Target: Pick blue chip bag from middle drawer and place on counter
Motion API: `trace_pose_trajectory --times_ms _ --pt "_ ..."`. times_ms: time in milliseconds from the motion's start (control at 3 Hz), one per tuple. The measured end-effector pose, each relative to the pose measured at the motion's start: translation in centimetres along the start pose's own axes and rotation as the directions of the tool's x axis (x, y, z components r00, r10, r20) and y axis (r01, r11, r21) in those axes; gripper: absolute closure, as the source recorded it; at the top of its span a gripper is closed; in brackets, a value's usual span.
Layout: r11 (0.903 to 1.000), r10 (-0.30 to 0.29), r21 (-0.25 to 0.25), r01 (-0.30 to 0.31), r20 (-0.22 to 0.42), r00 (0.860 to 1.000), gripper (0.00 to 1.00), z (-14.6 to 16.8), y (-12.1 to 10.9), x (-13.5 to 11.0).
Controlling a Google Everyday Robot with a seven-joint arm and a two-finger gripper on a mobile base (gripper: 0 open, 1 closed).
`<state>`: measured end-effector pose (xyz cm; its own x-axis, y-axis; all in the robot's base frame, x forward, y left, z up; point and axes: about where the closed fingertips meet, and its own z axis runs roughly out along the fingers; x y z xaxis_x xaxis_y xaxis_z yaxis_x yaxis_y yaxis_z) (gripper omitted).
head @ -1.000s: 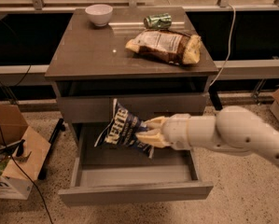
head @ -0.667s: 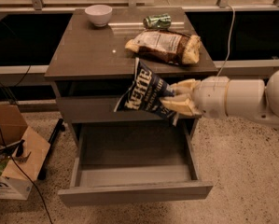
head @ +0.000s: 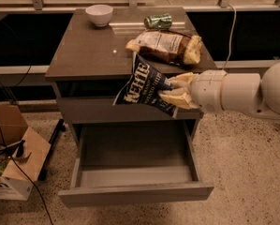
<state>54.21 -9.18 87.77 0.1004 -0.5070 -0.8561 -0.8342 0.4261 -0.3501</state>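
Got my hand clamped on the right end of the blue chip bag, so the bag sticks out to the left of the grip, tilted, with one corner poking up toward the front edge of the desk. It's hanging in the air over the open middle drawer, out in front of the cabinet and not over the top yet. The desk lies a little down and back from here. The brown-and-cream bag sits right behind my grip, so I reckon the bare patch to its left is the spot to aim for.
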Motion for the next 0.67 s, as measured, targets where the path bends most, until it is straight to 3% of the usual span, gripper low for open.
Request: trace_pose_trajectory --times_ms 333,667 --pt "0.9913 -0.123 0.046 0.123 -0.006 0.992 1.00 1.3 -2.9 -2.7" --pt "0.9690 -0.240 0.061 0.239 0.005 0.971 1.00 4.0 -6.1 -5.7"
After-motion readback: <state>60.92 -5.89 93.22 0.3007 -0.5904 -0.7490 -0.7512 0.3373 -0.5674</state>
